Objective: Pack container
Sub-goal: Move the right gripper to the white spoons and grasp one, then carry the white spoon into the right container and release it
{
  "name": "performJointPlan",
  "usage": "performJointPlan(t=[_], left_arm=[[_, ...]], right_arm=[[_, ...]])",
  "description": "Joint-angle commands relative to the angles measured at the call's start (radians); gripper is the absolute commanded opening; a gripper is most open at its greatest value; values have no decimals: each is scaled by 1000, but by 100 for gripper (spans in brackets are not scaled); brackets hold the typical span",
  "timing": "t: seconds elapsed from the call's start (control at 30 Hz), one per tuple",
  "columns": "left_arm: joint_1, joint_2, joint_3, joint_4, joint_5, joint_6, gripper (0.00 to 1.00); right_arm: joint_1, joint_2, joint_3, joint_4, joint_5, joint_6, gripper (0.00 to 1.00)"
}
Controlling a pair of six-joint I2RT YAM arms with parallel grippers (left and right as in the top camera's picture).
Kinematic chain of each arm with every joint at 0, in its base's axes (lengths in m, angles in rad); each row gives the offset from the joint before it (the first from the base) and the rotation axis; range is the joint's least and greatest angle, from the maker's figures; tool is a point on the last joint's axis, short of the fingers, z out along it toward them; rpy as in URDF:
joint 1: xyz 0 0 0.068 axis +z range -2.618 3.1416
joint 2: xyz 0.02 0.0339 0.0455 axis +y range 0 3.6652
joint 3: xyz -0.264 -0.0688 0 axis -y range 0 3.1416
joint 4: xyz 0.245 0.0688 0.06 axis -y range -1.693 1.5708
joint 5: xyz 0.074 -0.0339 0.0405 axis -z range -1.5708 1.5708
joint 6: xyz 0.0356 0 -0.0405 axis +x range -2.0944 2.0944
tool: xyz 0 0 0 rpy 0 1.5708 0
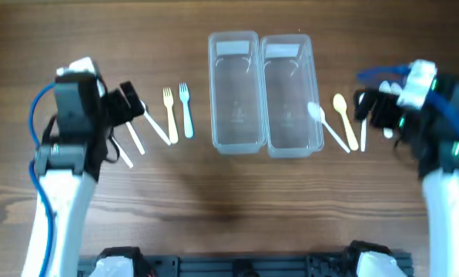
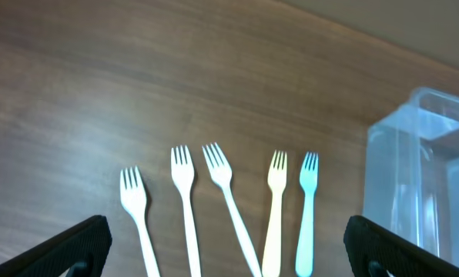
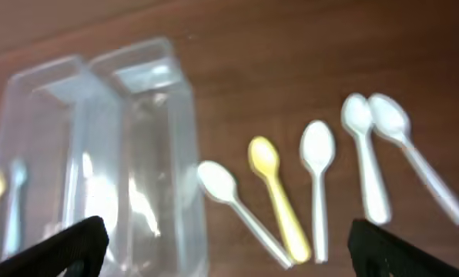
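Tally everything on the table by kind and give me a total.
Forks: 5
Spoons: 5
Clear containers: 2
Total: 12

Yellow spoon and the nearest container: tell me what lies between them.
A white spoon, slanted, its bowl close beside the container and the yellow spoon on its other side. Right wrist view shows it clearest.
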Motion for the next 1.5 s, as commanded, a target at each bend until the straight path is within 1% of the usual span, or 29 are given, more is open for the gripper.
performJointPlan(t=[0.0, 0.07, 0.13, 0.2, 0.33, 0.4, 0.43, 0.47, 0.53, 0.6, 0.63, 0.67, 0.77, 0.87, 0.93, 1.03, 1.07, 1.1, 1.4, 1.43, 1.47], left_arm=[[7, 163, 145, -44, 2, 16, 100], [7, 181, 146, -47, 2, 16, 100], [7, 184, 146, -71, 2, 16, 100], [7, 184, 146, -102, 2, 16, 100], [7, 184, 146, -112, 2, 16, 100], [7, 184, 146, -112, 2, 16, 100], [7, 184, 146, -112, 2, 16, 100], [7, 184, 146, -112, 2, 16, 100], [7, 184, 146, -111, 2, 16, 100], [7, 184, 146, -112, 2, 16, 100], [7, 184, 146, -111, 2, 16, 100], [7, 184, 146, -111, 2, 16, 100], [7, 184, 146, -111, 2, 16, 100], [7, 184, 146, -111, 2, 16, 100], [7, 184, 146, -111, 2, 16, 100], [7, 184, 146, -112, 2, 16, 100], [7, 184, 146, -111, 2, 16, 100], [7, 184, 146, -111, 2, 16, 100], [7, 184, 146, -111, 2, 16, 100], [7, 184, 146, -112, 2, 16, 100], [7, 184, 146, -111, 2, 16, 100]], right_arm=[[-54, 267, 334, -206, 21, -88, 100], [-56, 327, 378, -224, 22, -93, 100], [-76, 353, 380, -194, 97, -96, 100], [-137, 405, 380, -142, 172, -97, 100], [-296, 541, 380, 3, 171, -85, 100], [-341, 591, 380, 46, 170, -109, 100], [-353, 621, 380, 54, 151, -141, 98], [-354, 647, 380, 48, 144, -183, 89], [-346, 710, 380, 28, 153, -213, 80], [-346, 760, 380, 22, 196, -213, 77], [-346, 790, 380, 18, 241, -213, 72], [-346, 812, 380, 10, 261, -231, 69], [-342, 844, 380, 0, 260, -263, 62], [-327, 869, 380, 2, 260, -311, 60], [-307, 874, 380, 4, 264, -385, 58], [-267, 875, 380, 25, 251, -566, 57], [-259, 876, 380, 32, 253, -605, 54], [-255, 880, 380, 36, 252, -612, 52], [-252, 999, 380, 54, 256, -567, 47], [-251, 1009, 380, 58, 256, -557, 46], [-251, 1015, 380, 64, 256, -547, 41]])
